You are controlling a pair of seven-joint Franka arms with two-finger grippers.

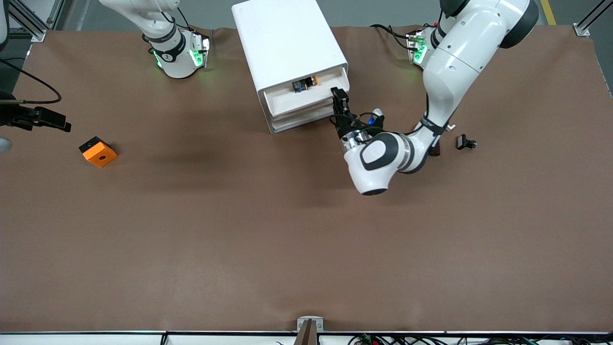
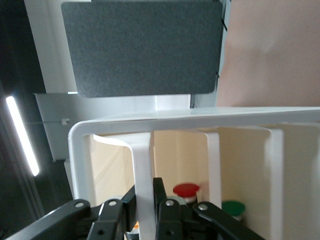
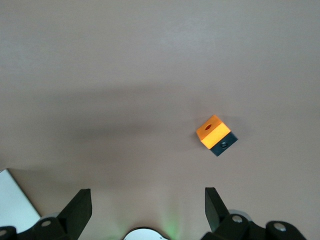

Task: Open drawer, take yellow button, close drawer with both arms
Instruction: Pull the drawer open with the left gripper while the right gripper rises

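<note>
The brown counter (image 1: 239,230) carries a white cabinet (image 1: 287,43) bearing no legible writing. Its top drawer (image 1: 306,93), cream-fronted, stands pulled partly out. The left pincer (image 1: 339,96) is clamped on that drawer's front lip at the end toward the left arm. Inside the drawer lies the button (image 1: 305,84): orange cap, black body, blue base. The right pincer (image 3: 147,210), jaws wide apart, waits over the counter near an orange block (image 1: 97,151), well away from the cabinet.

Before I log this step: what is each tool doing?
Left tool: shut on the top drawer front's edge, drawer partly out.
Right tool: open, empty, above bare table.
</note>
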